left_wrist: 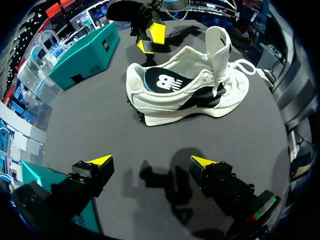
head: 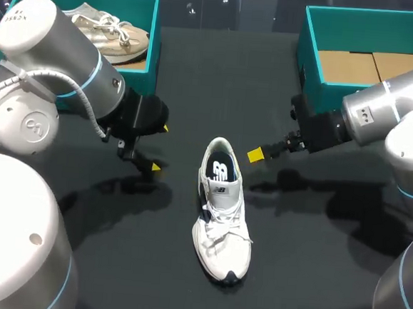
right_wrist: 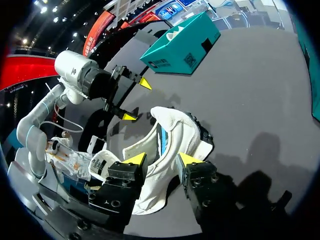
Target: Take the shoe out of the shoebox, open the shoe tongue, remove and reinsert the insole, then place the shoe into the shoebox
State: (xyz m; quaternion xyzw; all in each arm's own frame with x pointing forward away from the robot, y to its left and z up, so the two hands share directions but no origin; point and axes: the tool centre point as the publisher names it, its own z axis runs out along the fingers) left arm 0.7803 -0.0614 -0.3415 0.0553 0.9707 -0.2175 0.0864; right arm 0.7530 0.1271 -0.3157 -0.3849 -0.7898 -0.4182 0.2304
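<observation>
On the black table (head: 197,89) the biggest things are the two arms: left arm (head: 48,77) coming in from its side, right arm (head: 389,111) from the other. Then there's a teal shoebox (head: 143,71) at the far left with a beige shoe (head: 112,36) lying in it, and a second teal shoebox (head: 310,69) at the far right showing just its cardboard floor.

The white shoe (head: 222,234) is out of both boxes, sitting upright on its sole about mid-table, heel toward the far side, toe toward the robot.

The left gripper (head: 160,148) hangs off to the shoe's left, fingers spread wide, nothing between them, well apart from the shoe. The right gripper (right_wrist: 162,160) sits right by the heel, fingers parted too, with the heel collar just ahead of the tips; looks like it's not touching, not gripping anything.

Inside the shoe there's the dark insole (head: 221,171). The tongue (left_wrist: 218,47) stands up and the laces (head: 222,231) are loose.
</observation>
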